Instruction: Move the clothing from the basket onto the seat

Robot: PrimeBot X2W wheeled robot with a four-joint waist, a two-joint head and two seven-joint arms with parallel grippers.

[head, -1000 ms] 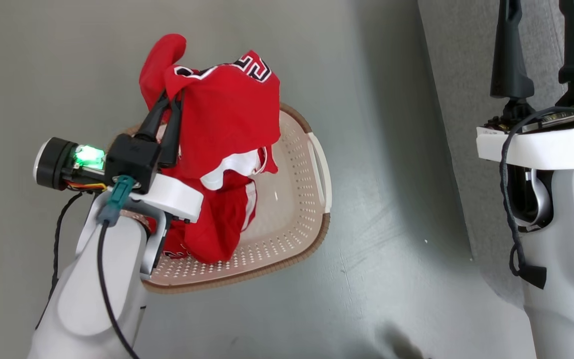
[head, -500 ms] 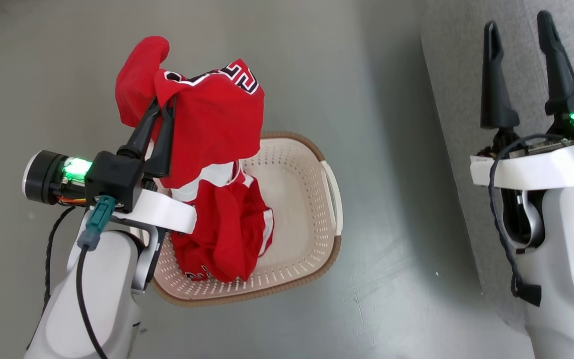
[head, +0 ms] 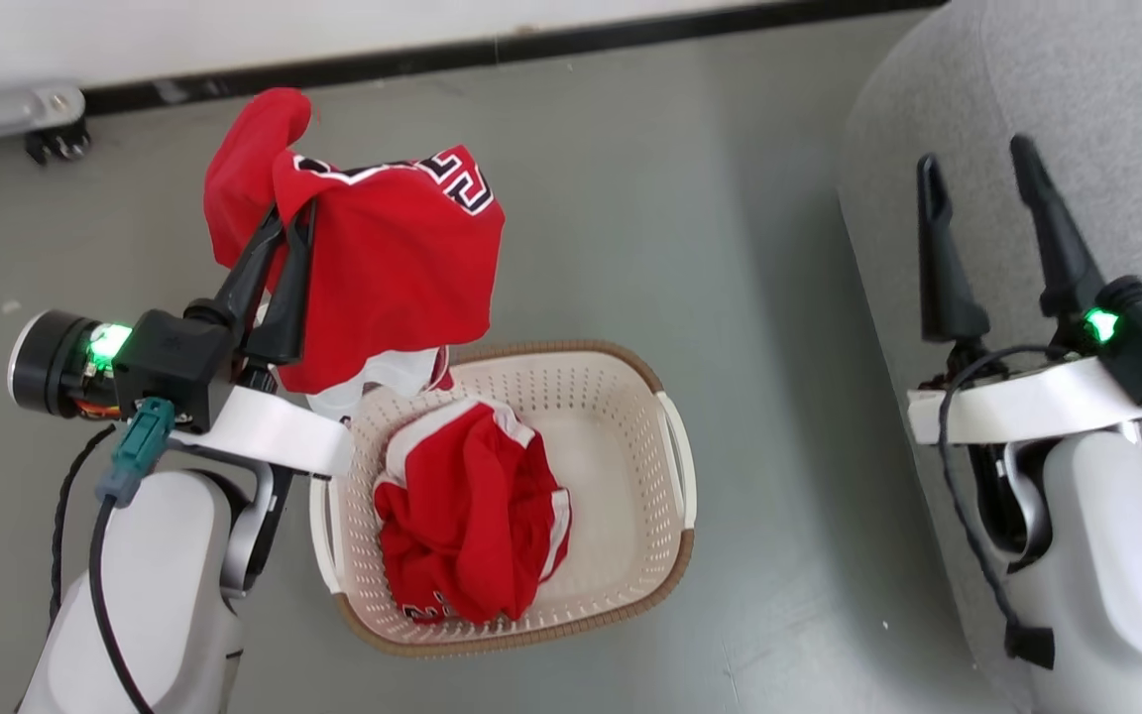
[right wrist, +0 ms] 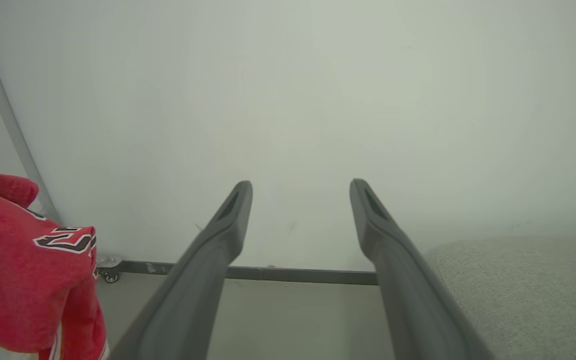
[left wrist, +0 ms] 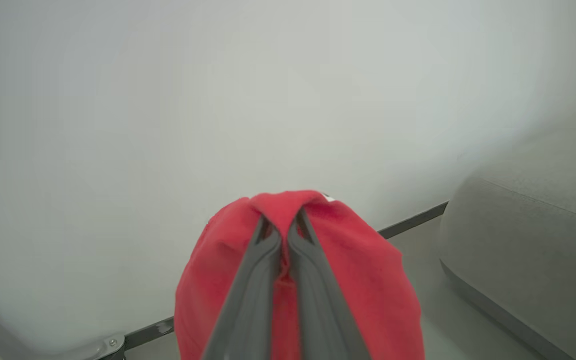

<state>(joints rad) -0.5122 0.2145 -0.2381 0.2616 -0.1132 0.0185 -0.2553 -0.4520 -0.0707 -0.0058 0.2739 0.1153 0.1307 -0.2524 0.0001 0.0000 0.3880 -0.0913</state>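
Since a second ago the head camera has tilted up, so a white wall (head: 333,30) and its black baseboard (head: 531,45) now edge the top. The red jersey (head: 393,268), which then trailed down into the basket (head: 675,486), now hangs higher, with only its white-trimmed hem reaching the basket's far rim. The left gripper (head: 291,223) stays clamped on a bunched fold of the jersey, its two dark fingers pressed together with cloth pinched between them. The knit drapes limply over them, black numerals edged in white along its upper fold. The basket is cream perforated plastic, a rounded rectangle with a brown rim and pale side handles, standing on the smooth grey floor (head: 690,198). Inside it lie the red shorts (head: 472,516), crumpled in a heap with white stripes showing, against the left wall. The right gripper (head: 975,159) is spread wide and empty, hovering above the seat (head: 1077,89), a grey woven cushion with a rounded edge, well apart from the basket.
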